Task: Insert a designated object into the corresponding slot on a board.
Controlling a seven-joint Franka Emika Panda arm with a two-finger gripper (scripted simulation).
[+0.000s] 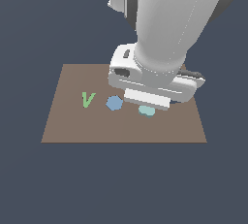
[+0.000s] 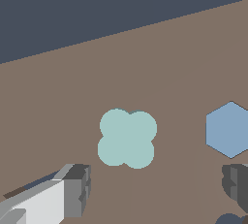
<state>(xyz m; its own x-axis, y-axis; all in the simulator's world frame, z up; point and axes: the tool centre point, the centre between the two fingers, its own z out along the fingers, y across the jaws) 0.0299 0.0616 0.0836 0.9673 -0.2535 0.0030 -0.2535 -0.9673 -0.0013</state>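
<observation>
Your end effector (image 2: 154, 189) stood apart, empty, low over the teal lobed piece (image 2: 127, 138) lying flat on the board (image 1: 68, 121). Blue hexagon (image 2: 227, 130) sat close at its 3 o'clock; a finger could have clipped it on descent.

The white arm (image 1: 164, 19) comes down steeply from the top of the exterior view, its broad wrist block low and nearly level. The gripper (image 2: 155, 189) points downward. In the wrist view its two grey fingers (image 2: 77, 189) stand wide apart with nothing between them, one at each lower corner of the picture.
</observation>
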